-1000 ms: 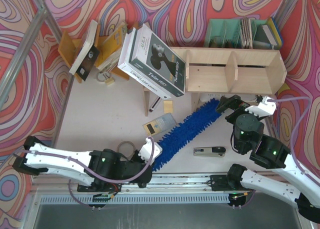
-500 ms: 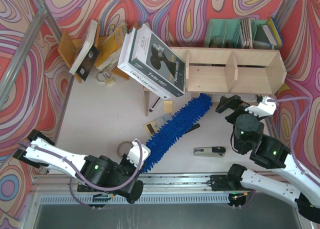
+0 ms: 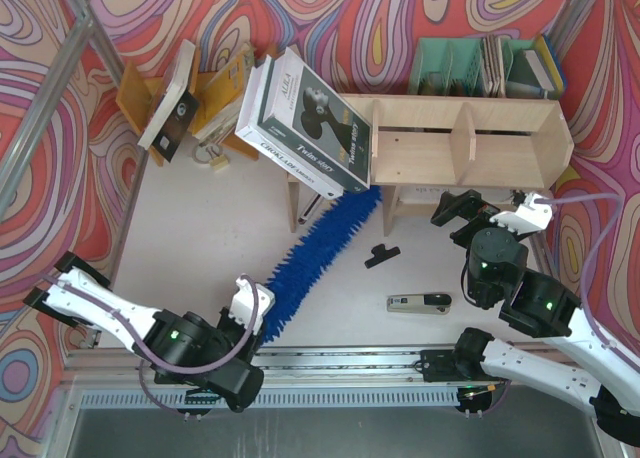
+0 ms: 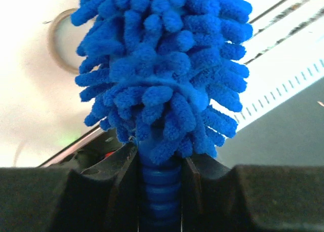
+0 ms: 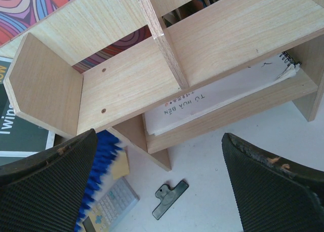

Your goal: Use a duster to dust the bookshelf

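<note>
The worktop [image 3: 200, 238] is the widest thing before me, and on it toward the back stands the bookshelf [image 3: 470, 143], a low plywood unit with upright dividers and short legs. A big black-and-white book [image 3: 310, 123] leans tilted against the bookshelf's left end, and a green file organizer [image 3: 450, 66] stands just behind the bookshelf's right half. On the bookshelf's lower level lies a flat white spiral pad [image 5: 223, 98]. The duster [image 3: 315, 253] stretches in a diagonal across the worktop in front of the bookshelf and to its left. Its shaggy blue tip reaches in under the bookshelf's left end, beside a short leg there, while its handle end points away toward the near edge. My left tool [image 3: 250, 303] sits at that handle end, well in front of the bookshelf. In the left wrist view the two fingers [image 4: 91, 196] are clamped on the ribbed blue handle, with the fluffy head rising straight out from between them. My right tool [image 3: 452, 208] hangs just in front of the middle of the bookshelf, spread wide with nothing between its fingers [image 5: 45, 176]. A calculator [image 5: 109, 206] lies in front of the bookshelf's left end, partly under the duster. A small black and silver gadget [image 3: 420, 302] lies farther in front of the bookshelf. A black clip [image 3: 382, 254] rests on the worktop between that gadget and the bookshelf.
</note>
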Action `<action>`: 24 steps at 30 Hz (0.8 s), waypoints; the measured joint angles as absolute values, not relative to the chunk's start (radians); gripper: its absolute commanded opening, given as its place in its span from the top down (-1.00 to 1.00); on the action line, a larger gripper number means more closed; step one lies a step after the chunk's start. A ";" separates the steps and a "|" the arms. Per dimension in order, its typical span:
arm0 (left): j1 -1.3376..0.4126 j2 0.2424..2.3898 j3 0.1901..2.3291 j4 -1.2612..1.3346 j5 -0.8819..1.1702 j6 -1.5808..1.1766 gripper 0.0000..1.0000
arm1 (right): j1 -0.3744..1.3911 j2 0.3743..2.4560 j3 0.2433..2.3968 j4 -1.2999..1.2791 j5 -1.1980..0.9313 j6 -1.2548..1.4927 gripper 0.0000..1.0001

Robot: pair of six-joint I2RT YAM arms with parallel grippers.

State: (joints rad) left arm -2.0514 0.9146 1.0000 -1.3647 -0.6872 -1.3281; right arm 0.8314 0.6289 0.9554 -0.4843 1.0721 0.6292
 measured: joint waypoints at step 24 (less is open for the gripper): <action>-2.070 0.808 0.941 -1.496 -0.911 -1.594 1.00 | 0.831 0.656 0.948 -0.475 1.072 0.633 -0.97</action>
State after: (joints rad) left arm -2.0701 0.8078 0.9405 -1.4960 -0.9112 -1.5940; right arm 0.8314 0.6559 0.9482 -0.4751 1.0721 0.6334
